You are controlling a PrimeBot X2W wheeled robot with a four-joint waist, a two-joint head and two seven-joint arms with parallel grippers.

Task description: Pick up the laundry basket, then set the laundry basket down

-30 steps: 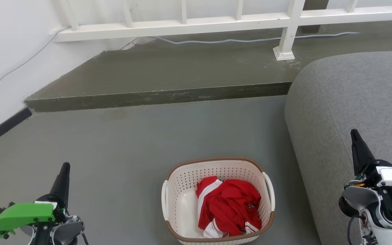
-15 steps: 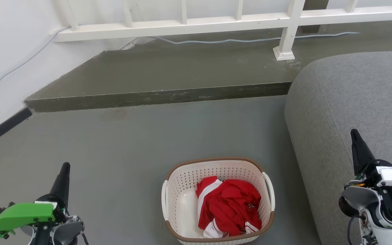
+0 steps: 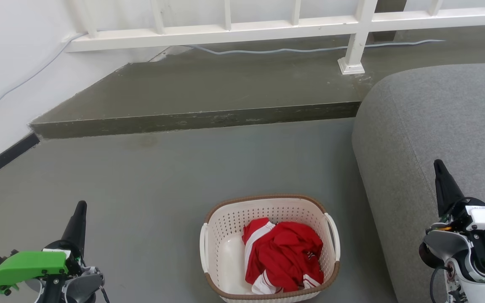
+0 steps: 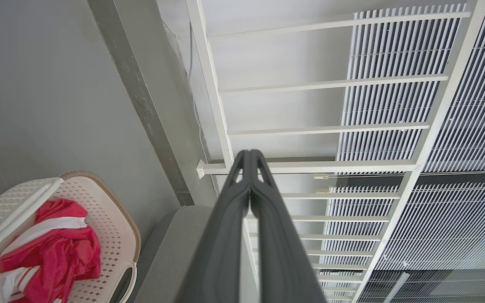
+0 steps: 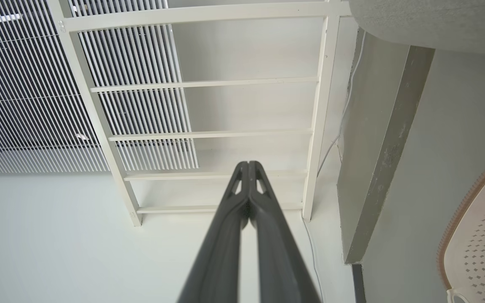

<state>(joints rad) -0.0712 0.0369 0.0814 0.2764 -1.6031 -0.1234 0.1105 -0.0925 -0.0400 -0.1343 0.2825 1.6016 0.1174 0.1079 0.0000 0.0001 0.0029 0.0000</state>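
Head view: laundry basket (image 3: 267,197) lies between left hand (image 3: 81,205) and right hand (image 3: 437,163).

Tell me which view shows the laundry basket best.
The head view: the whole laundry basket, both loop handles and the red garment inside. The left wrist view cuts it off at the lower left corner. The right wrist view catches a slice of its perforated wall.

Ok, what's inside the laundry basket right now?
A crumpled red garment with white stripes lies in the laundry basket, toward its right side. Bare basket floor shows at the left. Anything under the garment is covered.
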